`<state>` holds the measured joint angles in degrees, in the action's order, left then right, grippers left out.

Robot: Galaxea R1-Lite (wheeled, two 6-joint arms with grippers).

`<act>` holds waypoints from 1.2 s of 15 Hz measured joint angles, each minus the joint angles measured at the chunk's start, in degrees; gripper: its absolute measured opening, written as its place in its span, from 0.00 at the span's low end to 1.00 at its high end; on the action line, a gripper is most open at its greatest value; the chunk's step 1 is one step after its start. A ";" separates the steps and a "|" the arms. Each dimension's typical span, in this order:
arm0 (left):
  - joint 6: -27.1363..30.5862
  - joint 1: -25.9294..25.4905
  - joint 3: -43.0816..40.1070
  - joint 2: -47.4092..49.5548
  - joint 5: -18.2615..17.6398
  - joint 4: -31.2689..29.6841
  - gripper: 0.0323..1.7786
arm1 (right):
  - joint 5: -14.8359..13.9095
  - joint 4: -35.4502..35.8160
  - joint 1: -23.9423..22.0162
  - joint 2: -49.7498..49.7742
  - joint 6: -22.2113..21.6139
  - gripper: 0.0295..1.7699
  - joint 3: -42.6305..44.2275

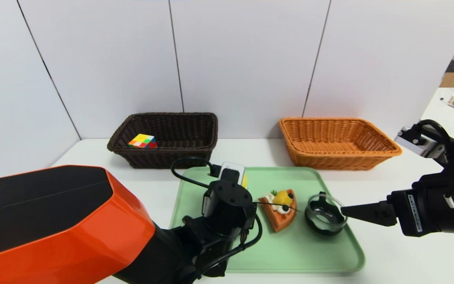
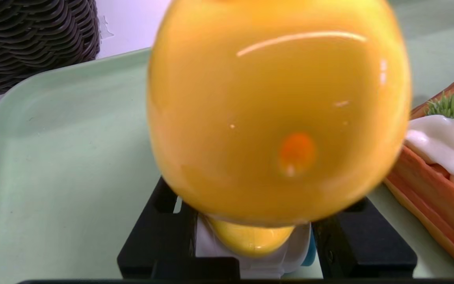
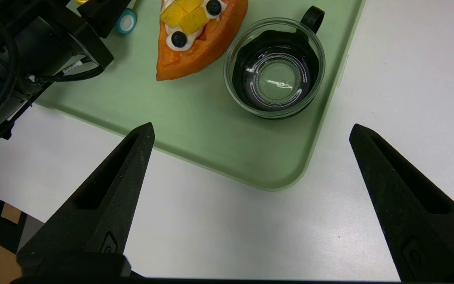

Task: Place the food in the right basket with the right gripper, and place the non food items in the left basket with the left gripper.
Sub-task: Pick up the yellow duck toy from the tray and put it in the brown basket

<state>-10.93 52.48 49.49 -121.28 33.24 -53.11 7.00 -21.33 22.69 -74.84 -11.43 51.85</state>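
Observation:
My left gripper (image 2: 253, 240) is down on the green tray (image 1: 290, 256), shut on the white and blue base of the yellow duck toy (image 2: 278, 110); its head fills the left wrist view. The food wedge (image 1: 280, 211) lies beside it, mid-tray. The clear glass bowl (image 1: 325, 215) stands at the tray's right side. My right gripper (image 1: 345, 211) hovers open just right of the bowl and holds nothing; the right wrist view shows its tips (image 3: 251, 130) over the tray's corner. The puzzle cube (image 1: 142, 141) lies in the dark left basket (image 1: 172, 157). The orange right basket (image 1: 329, 159) holds nothing.
Both baskets stand at the back of the white table against the wall panels, the dark one behind the tray's left corner and the orange one behind its right. My left arm's orange shell (image 1: 65, 228) covers the near left.

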 joint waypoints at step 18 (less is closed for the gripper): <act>7.63 -4.06 6.34 21.64 -0.01 18.29 0.41 | 0.02 0.85 -0.01 0.50 -0.11 0.97 -0.04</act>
<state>-3.30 48.42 55.83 -99.65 33.23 -34.83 7.02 -20.48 22.67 -74.34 -11.54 51.81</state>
